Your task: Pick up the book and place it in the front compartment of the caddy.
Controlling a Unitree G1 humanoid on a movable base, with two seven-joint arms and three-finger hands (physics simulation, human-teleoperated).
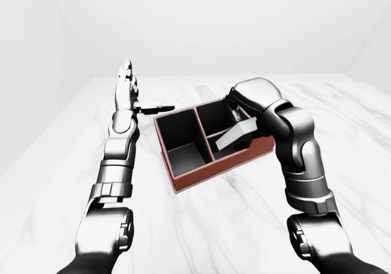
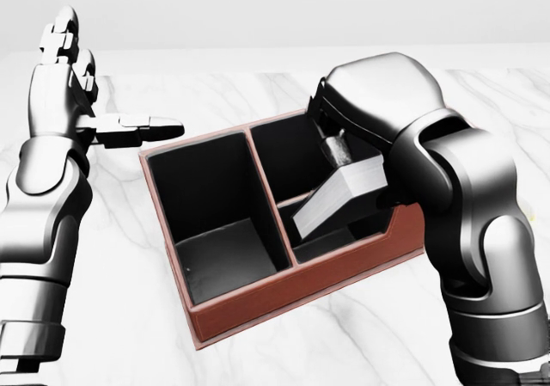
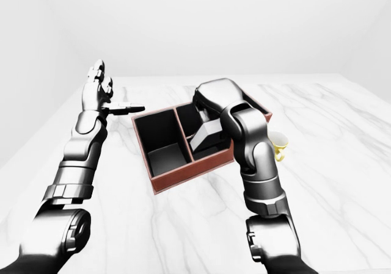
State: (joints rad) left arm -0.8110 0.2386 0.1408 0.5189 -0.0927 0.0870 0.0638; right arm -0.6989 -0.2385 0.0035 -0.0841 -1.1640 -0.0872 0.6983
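One caddy (image 2: 258,304) sits on the marble table (image 1: 232,225), a red-brown box with dark insides split into four compartments: one long one on its left side in the head view, two smaller ones in the middle, one toward the top and one toward the bottom, and another long one at the right end, partly hidden by the right arm. There is one book (image 2: 339,195), pale grey, and one yellow cup (image 3: 279,143) peeking out just to the right of the right arm in the right-eye view.

The right hand (image 2: 337,145) is folded down over the caddy's right side, its fingers clamped on the book's upper end. The book hangs tilted beneath the hand, its lower end dipping over the divider into the lower middle compartment.

The left hand (image 2: 86,115) is up beside the caddy's top left corner, fingers spread and holding nothing, one finger pointing across toward the rim without touching it.

The table runs wide and bare on the caddy's left and below it.
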